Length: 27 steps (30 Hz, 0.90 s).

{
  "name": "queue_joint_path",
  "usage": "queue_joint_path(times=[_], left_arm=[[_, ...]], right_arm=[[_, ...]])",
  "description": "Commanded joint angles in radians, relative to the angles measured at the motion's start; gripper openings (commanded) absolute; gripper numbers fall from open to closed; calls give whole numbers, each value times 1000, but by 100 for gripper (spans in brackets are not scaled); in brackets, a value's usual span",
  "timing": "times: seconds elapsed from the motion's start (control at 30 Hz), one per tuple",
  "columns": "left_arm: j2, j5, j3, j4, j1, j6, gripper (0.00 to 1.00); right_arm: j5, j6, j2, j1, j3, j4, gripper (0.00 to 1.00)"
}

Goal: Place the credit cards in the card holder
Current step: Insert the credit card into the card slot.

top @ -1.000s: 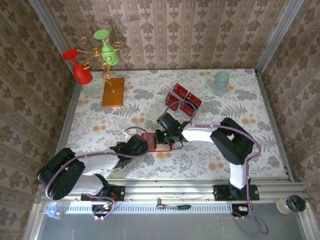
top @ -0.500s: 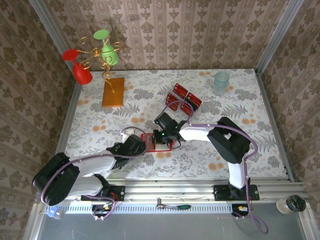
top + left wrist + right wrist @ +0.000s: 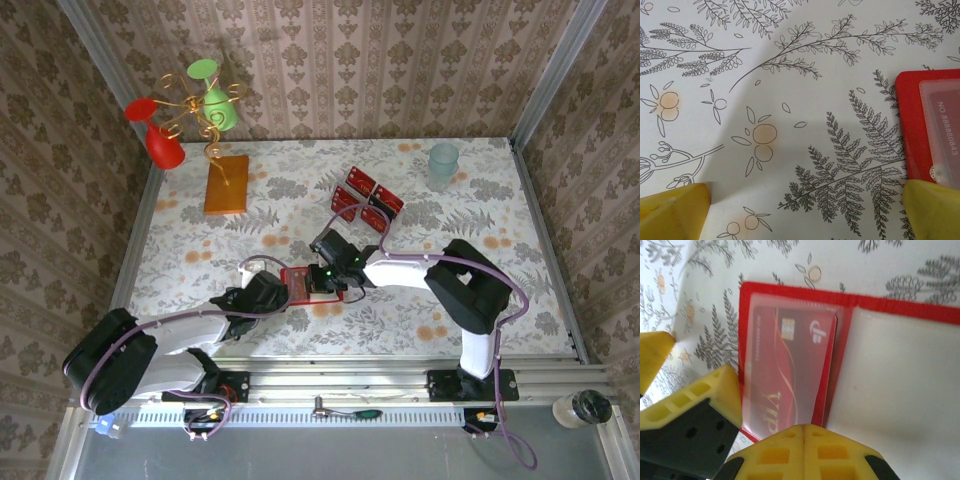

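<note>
The card holder (image 3: 296, 279) lies open on the patterned table, with its red rim and pale inside (image 3: 900, 375) facing up. One red credit card (image 3: 790, 365) sits in its clear left pocket. Several more credit cards (image 3: 366, 200) lie in a loose cluster farther back. My right gripper (image 3: 805, 437) is shut, and its tip is over the holder by the fold. My left gripper (image 3: 805, 210) is open, low over the table at the holder's left edge (image 3: 927, 130). Its right fingertip (image 3: 932, 205) is at the holder's corner.
An orange-brown slab (image 3: 227, 184) lies at the back left, below a wire stand with red and green glasses (image 3: 190, 115). A pale green cup (image 3: 443, 163) stands at the back right. Patterned walls enclose the table on three sides.
The left arm has drawn back slightly toward the lower left, its gripper still open. The right gripper has stayed shut over the holder.
</note>
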State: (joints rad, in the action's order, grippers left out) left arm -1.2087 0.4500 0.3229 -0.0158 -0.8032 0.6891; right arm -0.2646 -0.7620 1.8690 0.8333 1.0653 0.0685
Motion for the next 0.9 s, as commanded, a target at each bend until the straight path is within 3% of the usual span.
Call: queue_joint_path(times=[0.0, 0.5, 0.87], left_arm=[[8, -7, -22, -36, 5, 26, 100], [25, -6, 5, -49, 8, 18, 100], [51, -54, 43, -77, 113, 20, 100]], right_arm=[[11, -11, 12, 14, -6, 10, 0], [-8, -20, 82, 38, 62, 21, 0], [9, 9, 8, 18, 91, 67, 0]])
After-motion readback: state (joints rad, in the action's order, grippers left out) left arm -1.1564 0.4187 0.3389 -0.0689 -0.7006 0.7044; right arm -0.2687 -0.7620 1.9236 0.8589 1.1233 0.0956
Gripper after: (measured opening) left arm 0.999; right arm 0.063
